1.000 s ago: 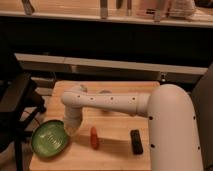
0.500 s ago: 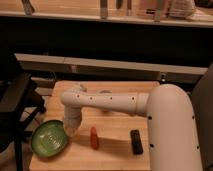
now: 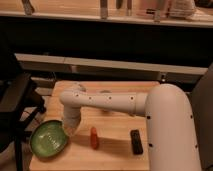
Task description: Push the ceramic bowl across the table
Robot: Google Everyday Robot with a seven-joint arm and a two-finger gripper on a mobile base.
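End effector [image 3: 68, 131] sits at bowl's [image 3: 48, 139] right rim, touching or nearly; can't tell its grip state. Bowl lies left of it, at surface's [image 3: 115, 150] front-left corner.

My white arm [image 3: 102, 101] stretched out leftward from the bulky shoulder, elbow bent, forearm dropping down, my gripper [image 3: 68, 131] low at its end, pointing downward

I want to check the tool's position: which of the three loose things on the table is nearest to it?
The green bowl; the tool is at its right rim, while the red thing and black thing lie further right.
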